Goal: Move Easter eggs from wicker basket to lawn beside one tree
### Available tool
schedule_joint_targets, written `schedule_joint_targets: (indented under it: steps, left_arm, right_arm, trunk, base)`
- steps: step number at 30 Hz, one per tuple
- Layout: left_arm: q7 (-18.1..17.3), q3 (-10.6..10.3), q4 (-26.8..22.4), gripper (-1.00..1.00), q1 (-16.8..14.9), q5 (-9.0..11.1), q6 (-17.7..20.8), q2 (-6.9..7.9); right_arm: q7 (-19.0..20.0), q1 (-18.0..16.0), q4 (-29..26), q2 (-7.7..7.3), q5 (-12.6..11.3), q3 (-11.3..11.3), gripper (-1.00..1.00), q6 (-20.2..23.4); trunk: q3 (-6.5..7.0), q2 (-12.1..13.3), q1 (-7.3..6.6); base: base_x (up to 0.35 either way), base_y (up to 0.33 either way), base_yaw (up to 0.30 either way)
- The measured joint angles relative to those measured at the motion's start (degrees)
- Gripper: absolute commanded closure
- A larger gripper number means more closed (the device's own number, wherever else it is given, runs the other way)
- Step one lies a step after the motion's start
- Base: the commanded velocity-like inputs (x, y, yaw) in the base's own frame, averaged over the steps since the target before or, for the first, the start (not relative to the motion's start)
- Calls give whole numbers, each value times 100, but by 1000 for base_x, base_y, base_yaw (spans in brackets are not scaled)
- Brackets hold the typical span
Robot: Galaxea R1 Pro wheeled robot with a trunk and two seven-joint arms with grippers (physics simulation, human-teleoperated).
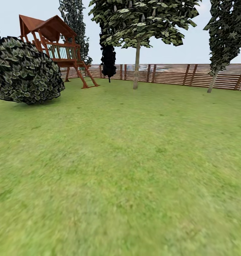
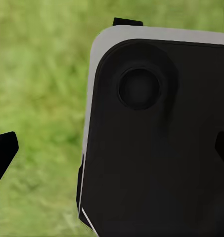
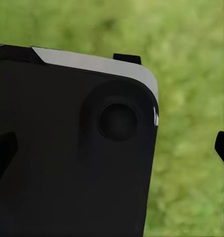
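I am on my way across the lawn (image 1: 127, 170), which runs from the bottom of the frame up to the fence (image 1: 191, 75) across the upper part. A pale-trunked tree (image 1: 136, 64) stands at upper centre, just in front of the fence, and a second one (image 1: 213, 80) at upper right. A red-brown playset (image 1: 56, 46) sits at upper left, with a round dark bush (image 1: 26, 71) at the left edge below it.

The basket and the eggs are somewhere I have yet to find. Either pale tree would do as the drop spot; I judge the centre one the plainer choice.

My left gripper (image 2: 112, 148) hangs over blurred grass with a dark rounded body (image 2: 156, 138) of my own just beneath it. Its fingertips (image 2: 3, 150) sit at opposite edges of the wrist picture, spread wide with nothing between them. My right gripper (image 3: 112, 148) is the same: tips far apart, empty.

I expect the eggs to be light, hard-shelled, smooth and prone to roll, so I would pinch each across its widest middle, gently, and lift straight up past the twig rim.
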Motion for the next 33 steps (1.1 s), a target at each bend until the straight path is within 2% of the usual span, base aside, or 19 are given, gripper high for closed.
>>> schedule_joint_targets:
  steps: [33]
  left_arm:
    - [0, 0, 0, -100, 0, 0, 0, 0]
  right_arm:
    - [0, 1, -2, 10, 1, -8, -100, 0]
  trunk:
    - [0, 0, 0]
  base:
    - [324, 0, 0]
